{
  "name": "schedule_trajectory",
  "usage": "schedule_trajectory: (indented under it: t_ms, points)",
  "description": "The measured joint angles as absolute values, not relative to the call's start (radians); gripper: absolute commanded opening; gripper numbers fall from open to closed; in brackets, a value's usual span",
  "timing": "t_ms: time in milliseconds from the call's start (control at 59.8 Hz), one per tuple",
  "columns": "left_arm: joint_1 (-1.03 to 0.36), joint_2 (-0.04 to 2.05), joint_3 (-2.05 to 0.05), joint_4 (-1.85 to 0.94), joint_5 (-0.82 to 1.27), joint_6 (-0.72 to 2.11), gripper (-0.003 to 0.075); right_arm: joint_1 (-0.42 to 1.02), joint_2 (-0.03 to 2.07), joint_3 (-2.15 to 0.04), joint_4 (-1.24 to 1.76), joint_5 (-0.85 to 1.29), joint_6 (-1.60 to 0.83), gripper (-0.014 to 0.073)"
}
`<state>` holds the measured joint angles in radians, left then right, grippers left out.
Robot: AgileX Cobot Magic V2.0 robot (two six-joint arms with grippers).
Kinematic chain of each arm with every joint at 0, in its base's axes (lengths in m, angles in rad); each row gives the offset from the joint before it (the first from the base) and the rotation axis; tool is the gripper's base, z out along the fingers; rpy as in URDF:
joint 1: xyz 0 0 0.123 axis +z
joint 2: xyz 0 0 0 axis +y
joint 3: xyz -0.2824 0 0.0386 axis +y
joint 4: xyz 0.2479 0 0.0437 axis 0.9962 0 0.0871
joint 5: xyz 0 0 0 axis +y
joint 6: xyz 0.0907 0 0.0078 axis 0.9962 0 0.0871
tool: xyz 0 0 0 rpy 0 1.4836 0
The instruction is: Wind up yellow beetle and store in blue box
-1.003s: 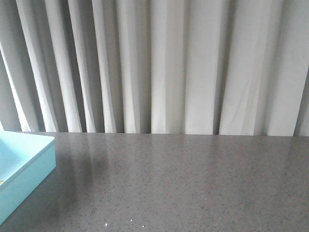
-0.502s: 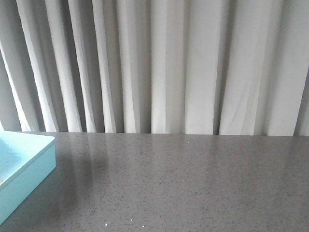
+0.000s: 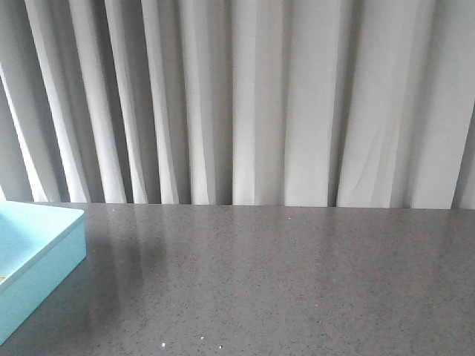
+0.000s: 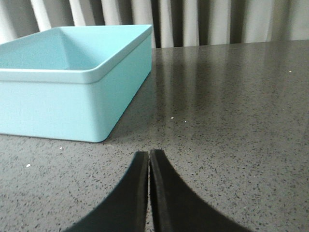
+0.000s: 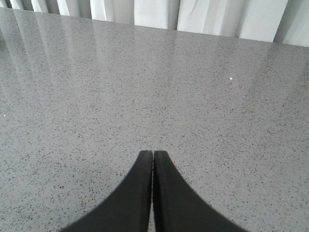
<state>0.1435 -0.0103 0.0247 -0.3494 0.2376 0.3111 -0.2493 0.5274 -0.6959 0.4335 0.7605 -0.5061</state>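
The blue box (image 3: 41,256) stands at the table's left edge in the front view; only its corner shows there. In the left wrist view the blue box (image 4: 72,92) rests on the table just ahead of my left gripper (image 4: 148,154), which is shut with nothing between its fingers and is apart from the box. My right gripper (image 5: 153,155) hovers over bare grey table, shut and empty. The yellow beetle shows only as a bit inside the box at the front view's left edge. Neither arm appears in the front view.
A speckled grey table (image 3: 282,282) runs back to a white pleated curtain (image 3: 260,104). The box's inside, as far as it shows in the left wrist view, holds nothing.
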Motion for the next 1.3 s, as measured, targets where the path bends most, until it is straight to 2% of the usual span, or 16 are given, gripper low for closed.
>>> schedule_trajectory:
  t_ms: [100,234,1304]
  points:
    - [0.144,-0.010,0.025,-0.222,0.239,0.145,-0.0006,-0.249,0.527,-0.696,0.434,0.760,-0.506,-0.0001]
    - [0.144,-0.010,0.025,-0.167,0.223,0.065,-0.0006,-0.249,0.527,-0.696,0.434,0.760,-0.506,-0.0001]
    - [0.103,-0.010,0.025,-0.158,0.213,0.048,-0.0006,-0.249,0.527,-0.696,0.434,0.760,-0.506,-0.0001]
